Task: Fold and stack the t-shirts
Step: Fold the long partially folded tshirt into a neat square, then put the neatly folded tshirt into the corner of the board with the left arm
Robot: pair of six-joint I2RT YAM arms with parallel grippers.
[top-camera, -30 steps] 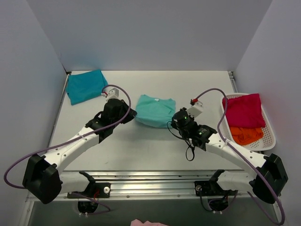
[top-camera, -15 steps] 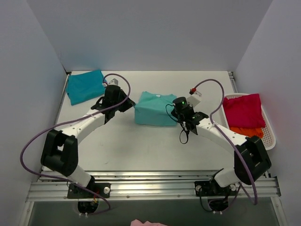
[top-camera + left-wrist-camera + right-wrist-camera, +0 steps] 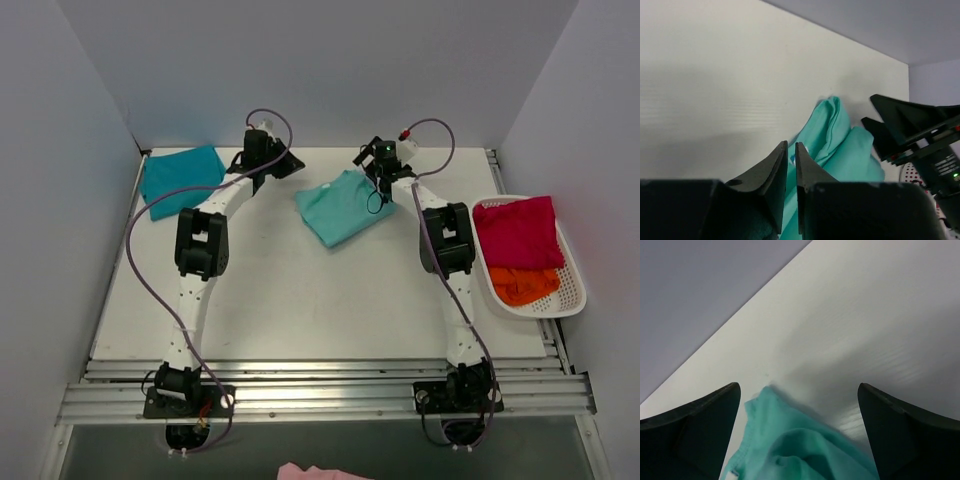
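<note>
The mint-green cotton t-shirt (image 3: 338, 207) looks folded but not yet stacked on the teal-blue cotton t-shirt (image 3: 180, 183). The left hand (image 3: 791, 147) is narrow, the right hand (image 3: 797, 390) wide.

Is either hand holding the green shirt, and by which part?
The right hand is open over the green shirt, holding nothing. The left hand looks shut; whether it pinches the shirt cannot be told.

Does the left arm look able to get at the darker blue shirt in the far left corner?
Probably yes. The teal-blue shirt lies on the table just left of the left gripper, with only bare tabletop between them and nothing on top of it.
</note>
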